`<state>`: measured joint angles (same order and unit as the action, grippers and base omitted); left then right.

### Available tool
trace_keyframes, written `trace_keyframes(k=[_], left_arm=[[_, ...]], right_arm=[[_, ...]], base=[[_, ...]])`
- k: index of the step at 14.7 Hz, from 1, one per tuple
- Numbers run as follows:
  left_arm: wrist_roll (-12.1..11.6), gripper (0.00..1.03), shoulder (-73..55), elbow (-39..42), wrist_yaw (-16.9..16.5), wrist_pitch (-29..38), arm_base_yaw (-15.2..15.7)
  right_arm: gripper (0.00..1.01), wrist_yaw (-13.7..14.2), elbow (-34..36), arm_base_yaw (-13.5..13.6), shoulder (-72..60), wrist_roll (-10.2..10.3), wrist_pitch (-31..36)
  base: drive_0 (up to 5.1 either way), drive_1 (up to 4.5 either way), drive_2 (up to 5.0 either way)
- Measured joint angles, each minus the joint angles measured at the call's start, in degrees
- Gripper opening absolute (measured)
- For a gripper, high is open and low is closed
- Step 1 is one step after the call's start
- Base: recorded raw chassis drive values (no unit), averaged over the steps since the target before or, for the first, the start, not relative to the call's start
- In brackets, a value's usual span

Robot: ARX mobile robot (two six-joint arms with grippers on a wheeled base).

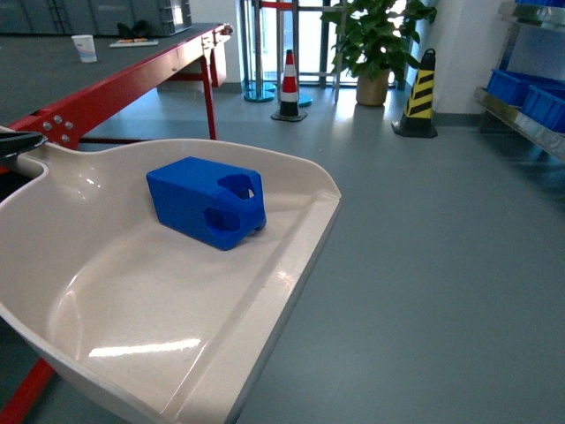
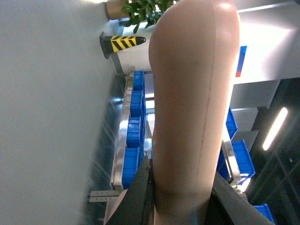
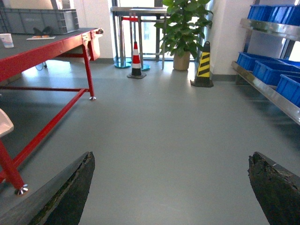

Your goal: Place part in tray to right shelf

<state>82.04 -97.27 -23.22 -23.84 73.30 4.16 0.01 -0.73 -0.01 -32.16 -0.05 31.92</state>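
- One blue part (image 1: 208,200) is seen lying inside the one cream tray (image 1: 106,300), resting on the tray's floor toward the back wall, with its holed end turned toward the tray's open front lip.
- The tray is held up off the grey floor (image 1: 424,265), and in the head view it fills the lower left.
- The left gripper (image 2: 178,197) is clamped on the tray's stub handle; in the left wrist view two dark fingers (image 2: 136,197) are seen pressed against either side of the beige handle.
- The right gripper (image 3: 171,187) is spread wide with nothing between its two dark fingers (image 3: 65,192), only bare floor.
- The steel shelf (image 1: 530,119) is found well to the right of the tray, across open floor, with blue crates (image 1: 521,88) sitting on it; at least three crates can be counted on its lower level in the right wrist view.
- One red-framed table (image 1: 132,79) is seen just behind and left of the tray, with one white cup (image 1: 85,48) on top.
- Beyond the tray, one red-and-white cone (image 1: 289,84), one yellow-and-black post (image 1: 420,93) and one potted plant (image 1: 375,40) are lined up along the far wall.
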Motion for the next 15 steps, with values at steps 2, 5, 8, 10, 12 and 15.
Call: trace_keyframes(k=[2, 5, 8, 10, 12, 15], left_arm=[[0.02, 0.18, 0.0, 0.0, 0.17, 0.04, 0.0], [0.02, 0.18, 0.0, 0.0, -0.04, 0.15, 0.0], [-0.02, 0.18, -0.02, -0.24, 0.5, 0.0, 0.07], [0.0, 0.18, -0.02, -0.2, 0.24, 0.04, 0.11], [0.0, 0.18, -0.02, -0.2, 0.22, 0.04, 0.02], [0.02, 0.18, -0.02, -0.2, 0.17, 0.02, 0.0]], right_arm=[[0.98, 0.0, 0.0, 0.0, 0.04, 0.0, -0.11], [0.98, -0.02, 0.0, 0.0, 0.04, 0.0, 0.11], [0.98, -0.02, 0.0, 0.0, -0.37, 0.0, -0.22], [0.98, -0.02, 0.0, 0.0, 0.04, 0.0, 0.15], [0.98, -0.02, 0.0, 0.0, 0.04, 0.0, 0.09], [0.98, -0.02, 0.0, 0.0, 0.04, 0.0, 0.13]], base=[[-0.1, 4.21, -4.3], [0.0, 4.29, -4.3], [-0.6, 2.24, -3.5], [-1.9, -1.87, -1.9], [-1.7, -1.73, -1.7], [-1.7, -1.73, -1.7]])
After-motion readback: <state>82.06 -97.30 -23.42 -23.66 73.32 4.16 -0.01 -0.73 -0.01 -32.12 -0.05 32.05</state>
